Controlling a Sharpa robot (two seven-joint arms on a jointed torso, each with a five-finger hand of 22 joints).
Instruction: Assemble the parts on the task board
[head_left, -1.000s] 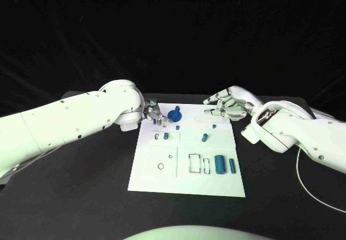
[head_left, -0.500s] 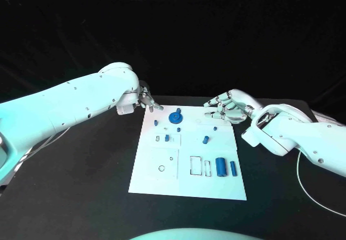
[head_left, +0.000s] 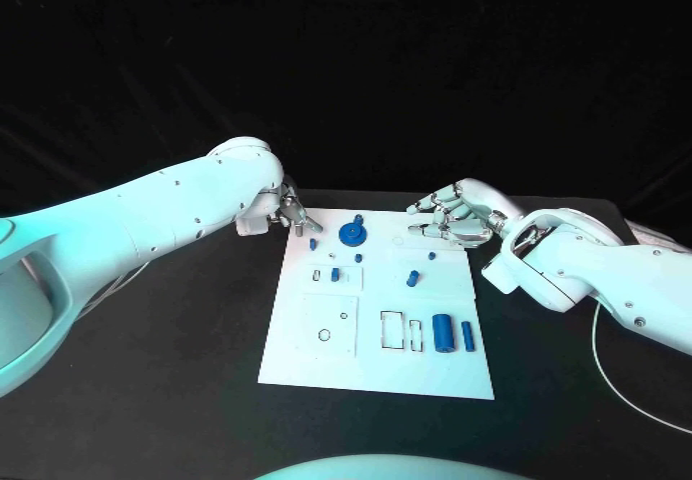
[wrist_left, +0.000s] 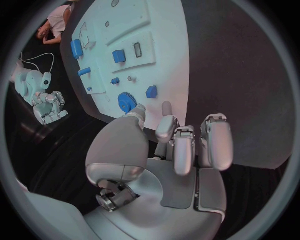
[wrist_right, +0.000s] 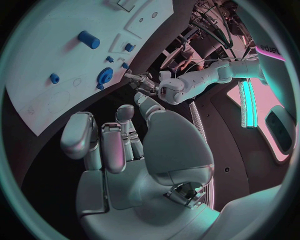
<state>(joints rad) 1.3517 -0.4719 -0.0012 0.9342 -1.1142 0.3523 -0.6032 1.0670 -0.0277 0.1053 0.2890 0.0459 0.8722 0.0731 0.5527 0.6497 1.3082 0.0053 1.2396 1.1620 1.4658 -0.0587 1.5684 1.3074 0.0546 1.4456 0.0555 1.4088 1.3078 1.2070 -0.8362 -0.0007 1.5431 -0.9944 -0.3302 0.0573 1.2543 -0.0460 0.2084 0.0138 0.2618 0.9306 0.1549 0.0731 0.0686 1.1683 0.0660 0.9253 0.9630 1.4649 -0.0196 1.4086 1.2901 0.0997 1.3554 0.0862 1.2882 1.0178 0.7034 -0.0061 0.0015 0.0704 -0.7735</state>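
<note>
Both hands are hovering empty, left hand (head_left: 293, 213) with fingers loosely apart beside the task board (head_left: 378, 345), right hand (head_left: 457, 214) curled at its far corner, so clumsy reaching is risking knocking the blue gear (head_left: 351, 236) seated there.

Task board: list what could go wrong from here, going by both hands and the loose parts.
1. The left hand hovers empty at the task board far-left corner, close to the blue gear; a careless reach could knock the gear or the small blue piece beside it.
2. The right hand hangs with curled fingers over the far-right edge; lowering could shove the board.
</note>
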